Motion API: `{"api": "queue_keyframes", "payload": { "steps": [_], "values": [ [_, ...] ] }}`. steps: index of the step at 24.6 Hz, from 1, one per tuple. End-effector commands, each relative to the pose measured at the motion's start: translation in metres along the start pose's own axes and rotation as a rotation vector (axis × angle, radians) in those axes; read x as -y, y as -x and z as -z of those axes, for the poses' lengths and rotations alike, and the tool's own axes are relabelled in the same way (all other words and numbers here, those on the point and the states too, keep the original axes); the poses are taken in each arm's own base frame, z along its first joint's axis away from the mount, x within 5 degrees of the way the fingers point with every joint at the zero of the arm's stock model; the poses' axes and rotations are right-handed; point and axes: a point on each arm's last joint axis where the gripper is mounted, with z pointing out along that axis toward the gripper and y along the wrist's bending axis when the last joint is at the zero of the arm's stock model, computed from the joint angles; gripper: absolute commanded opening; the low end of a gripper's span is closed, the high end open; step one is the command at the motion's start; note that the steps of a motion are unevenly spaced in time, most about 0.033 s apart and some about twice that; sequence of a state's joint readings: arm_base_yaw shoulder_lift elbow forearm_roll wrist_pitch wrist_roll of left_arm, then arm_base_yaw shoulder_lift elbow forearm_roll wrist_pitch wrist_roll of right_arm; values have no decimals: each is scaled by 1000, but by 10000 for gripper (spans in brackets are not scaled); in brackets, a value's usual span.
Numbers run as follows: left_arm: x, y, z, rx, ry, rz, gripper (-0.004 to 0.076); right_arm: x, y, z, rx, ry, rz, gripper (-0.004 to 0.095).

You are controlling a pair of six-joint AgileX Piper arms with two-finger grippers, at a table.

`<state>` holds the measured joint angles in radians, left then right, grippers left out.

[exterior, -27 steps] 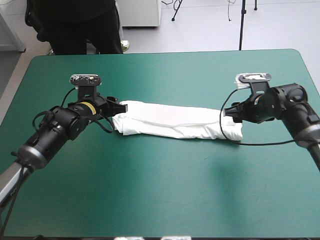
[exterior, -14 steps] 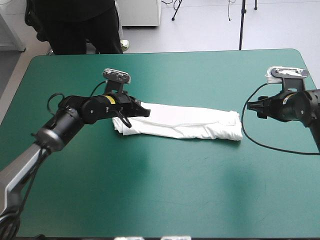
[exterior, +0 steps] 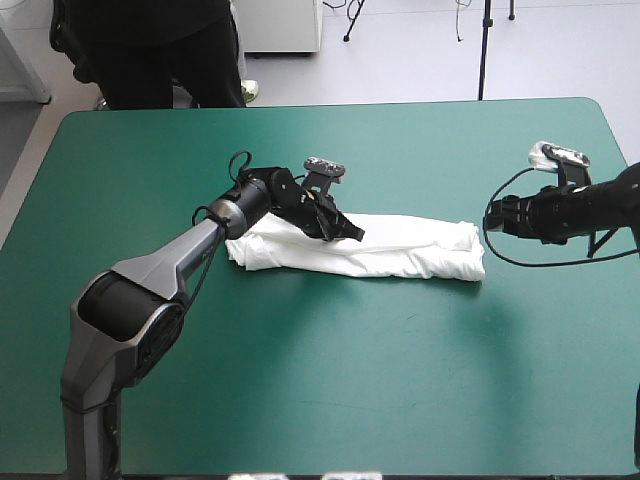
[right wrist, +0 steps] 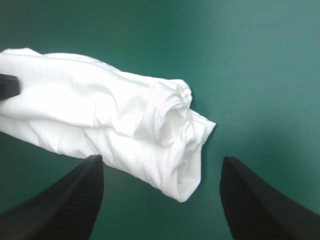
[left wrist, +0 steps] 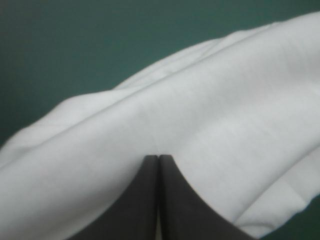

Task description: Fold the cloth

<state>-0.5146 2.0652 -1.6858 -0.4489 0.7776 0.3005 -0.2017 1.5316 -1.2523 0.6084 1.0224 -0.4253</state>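
Note:
The white T-shirt [exterior: 415, 250] lies as a long folded roll across the middle of the teal-green table. My left gripper [exterior: 354, 235] is shut, its black tips pressed down on top of the roll, left of its middle. In the left wrist view the gripper [left wrist: 158, 158] forms one pointed arch against the T-shirt [left wrist: 225, 100], and I see no fold between the fingers. My right gripper [exterior: 490, 222] stands open just off the roll's right end, apart from it. In the right wrist view the gripper [right wrist: 161, 159] frames the rolled end of the T-shirt [right wrist: 100, 110].
The table cover [exterior: 330, 380] stretches bare between the roll and the near edge. A tip of the left gripper [right wrist: 7, 86] shows far along the roll in the right wrist view.
My left gripper has shut and slid from the roll's left end rightward along its top. My right gripper has pulled back off the right end and stayed open. The roll has kept its place.

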Motion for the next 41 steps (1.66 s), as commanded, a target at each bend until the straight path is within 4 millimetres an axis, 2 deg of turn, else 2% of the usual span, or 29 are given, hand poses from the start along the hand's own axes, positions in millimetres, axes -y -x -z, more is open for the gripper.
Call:
{"api": "queue_keyframes", "payload": {
  "steps": [1, 7, 17, 20, 22, 24, 25, 26, 27, 31, 33, 35, 41],
  "values": [
    [14, 11, 11, 46, -35, -9, -9, -1, 1, -4, 16, 61, 2, 635],
    [9, 4, -6, -11, -34, -5, -9, 15, -2, -34, -74, 85, -42, 685],
    [12, 5, -4, -16, -37, -17, -9, 35, -7, -82, -177, 159, -114, 684],
    [13, 7, -3, -15, -40, -20, -9, 37, -8, -92, -196, 196, -125, 651],
    [14, 9, 0, -7, -41, -24, -9, 39, -10, -101, -214, 249, -138, 558],
    [15, 12, 2, 2, -41, -29, -9, 41, -13, -109, -243, 267, -153, 389],
    [15, 13, 2, 3, -40, -31, -9, 43, -14, -111, -252, 270, -157, 250],
    [15, 13, 2, 2, -40, -31, -9, 43, -14, -111, -251, 270, -154, 167],
    [15, 12, 2, -8, -42, -32, -9, 42, -14, -111, -246, 275, -140, 1],
    [16, 10, 2, -30, -49, -33, -9, 31, -6, -105, -224, 395, -154, -17],
    [16, 7, 3, -61, -58, -33, -9, 22, 4, -97, -202, 473, -152, -16],
    [17, 4, 3, -91, -67, -34, -9, 13, 17, -83, -148, 501, -141, -16],
    [19, 0, 3, -141, -85, -32, -9, -7, 36, -44, -46, 490, -75, -17]
  ]
}}
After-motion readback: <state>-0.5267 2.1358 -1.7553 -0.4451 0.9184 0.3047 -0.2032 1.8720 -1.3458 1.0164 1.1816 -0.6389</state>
